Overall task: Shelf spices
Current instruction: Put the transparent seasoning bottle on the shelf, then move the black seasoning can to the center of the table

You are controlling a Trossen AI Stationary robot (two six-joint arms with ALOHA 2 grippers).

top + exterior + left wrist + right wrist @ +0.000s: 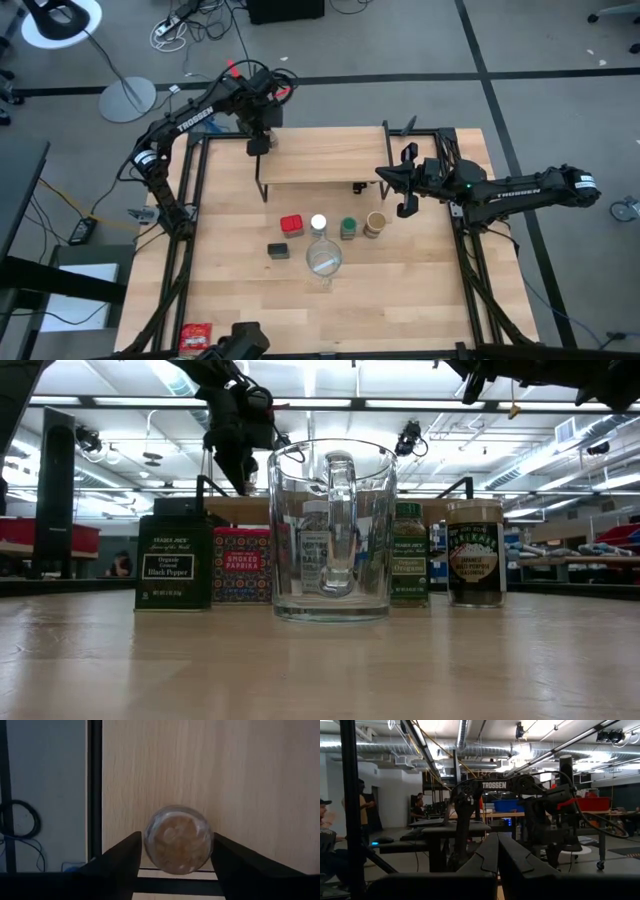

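Two grippers, listed first. Left gripper [261,146]: over the left end of the shelf [320,156], pointing down; its fingers [117,862] stand a little apart with the tiny brownish jar [177,839] between them, and whether the pads touch the glass cannot be told from the left wrist view. That jar stands on the light plank near its edge and has brownish contents. Right gripper [405,181]: above the table just off the right end of the shelf, fingers pressed together, nothing between them.

Five spice containers remain on the tabletop [420,290] in front of the shelf:
- red tin [291,224], labelled smoked paprika;
- dark green tin [278,250], labelled black pepper, nearer the front edge than the red tin;
- white-lidded clear jar [318,223], just beside the red tin, seen through the glass in the low view;
- green-lidded jar [348,229], labelled oregano;
- tan-lidded jar [374,224], dark contents, rightmost in the row.

One clear glass pitcher [323,259], upright with a handle, stands just in front of the white-lidded jar; no contents can be made out. One flat red packet [194,336] lies at the front left corner, well apart from the rest.
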